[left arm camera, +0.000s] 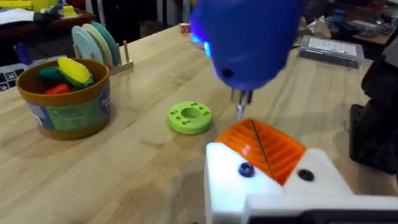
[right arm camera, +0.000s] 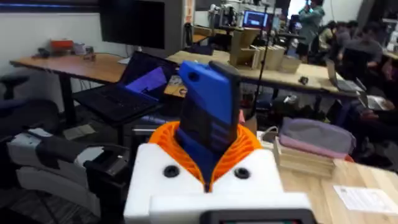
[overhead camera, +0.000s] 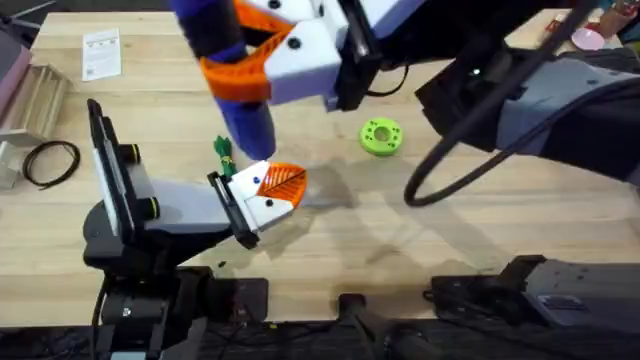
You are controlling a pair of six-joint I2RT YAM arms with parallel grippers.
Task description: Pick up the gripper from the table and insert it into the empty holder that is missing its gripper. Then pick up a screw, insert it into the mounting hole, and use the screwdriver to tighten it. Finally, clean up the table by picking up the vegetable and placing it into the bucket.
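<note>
The right gripper (right arm camera: pixel 208 168) pinches the chunky bright-blue powered screwdriver (overhead camera: pixel 235 90) between its orange ribbed pads, upright, its thin metal bit just above the left gripper (overhead camera: pixel 270 195). That gripper's white blocky holder (left arm camera: pixel 273 186) carries the orange ribbed wedge finger (left arm camera: pixel 264 146); whether its fingers are spread I cannot tell. The small dark-green toy vegetable (overhead camera: pixel 223 152) lies just beside the screwdriver; the brown bucket (left arm camera: pixel 65 96) stands well apart.

screwdriver (overhead camera: pixel 232 70) above gripper (overhead camera: pixel 282 181), vegetable (overhead camera: pixel 223 152) seemingly behind
</note>
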